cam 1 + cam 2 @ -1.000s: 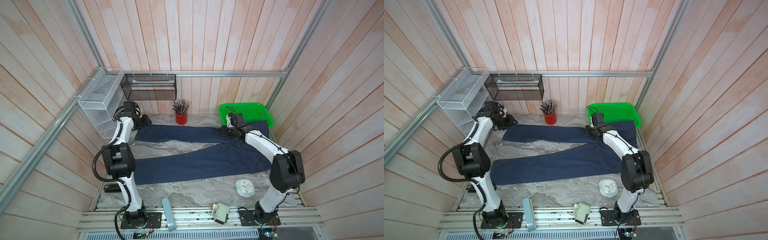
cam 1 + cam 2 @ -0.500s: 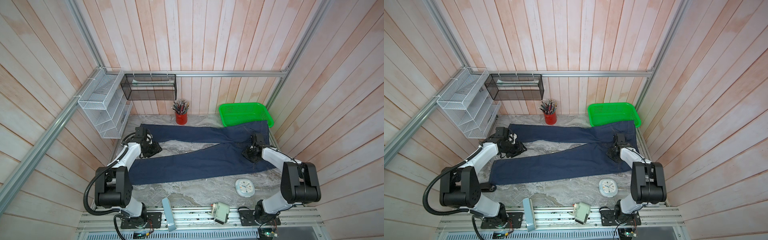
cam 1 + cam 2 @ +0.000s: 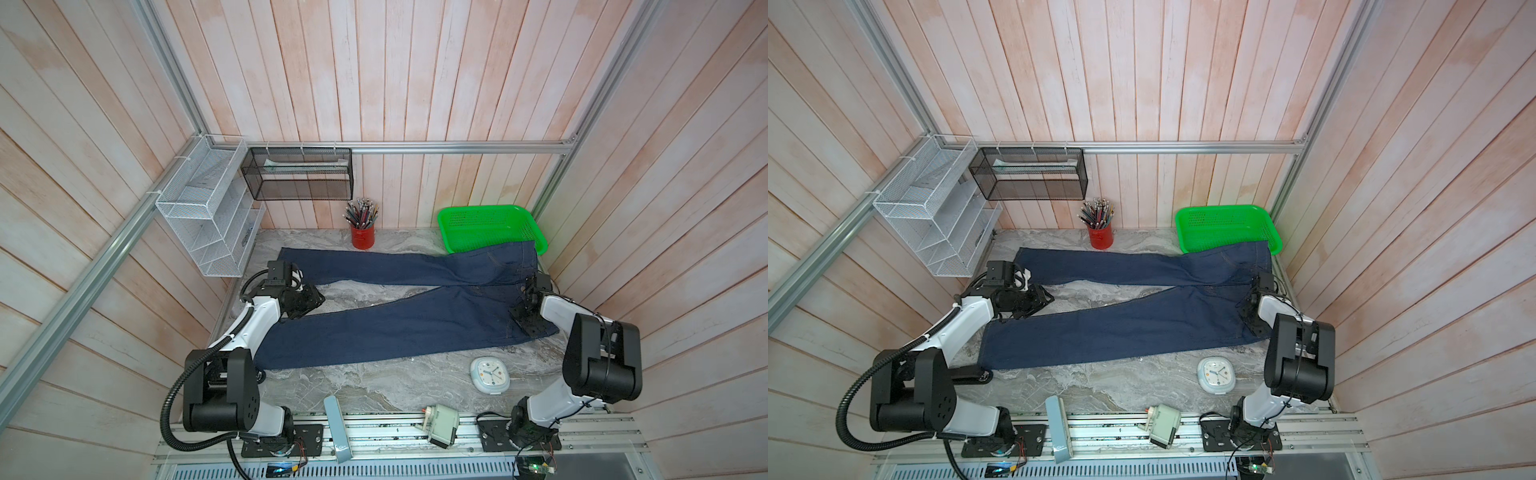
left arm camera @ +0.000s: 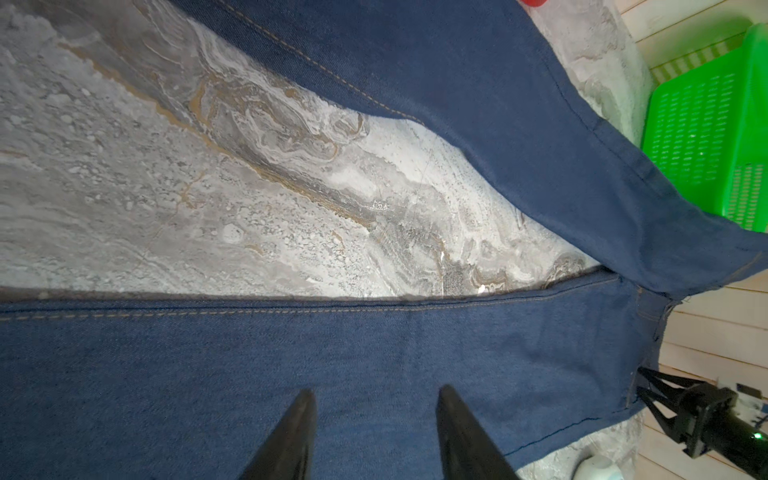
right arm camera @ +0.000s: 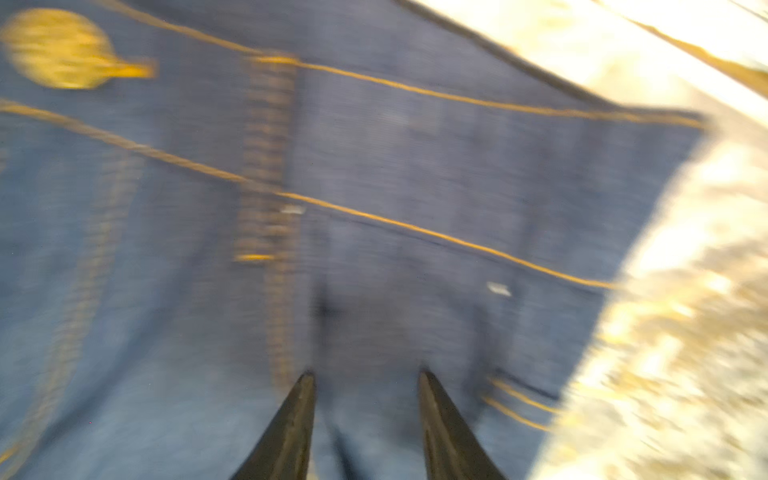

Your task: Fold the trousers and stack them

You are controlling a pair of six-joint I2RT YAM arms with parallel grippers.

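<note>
The trousers [image 3: 395, 328] lie flat on the table [image 3: 374, 386], legs splayed, waist corner at the green basket's [image 3: 490, 224] edge. The left gripper [image 4: 376, 395], over the near leg, and the right gripper [image 5: 365, 376], over the waistband, both have jaws apart and empty. Pinching only the top layer could skew the fold.

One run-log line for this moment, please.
trousers: spread flat, unfolded | left gripper: open, over near leg | right gripper: open, over waistband

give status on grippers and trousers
Left gripper open over near leg, right gripper open at waistband. Trousers flat, legs splayed, unfolded. Waist corner laps green basket.
</note>
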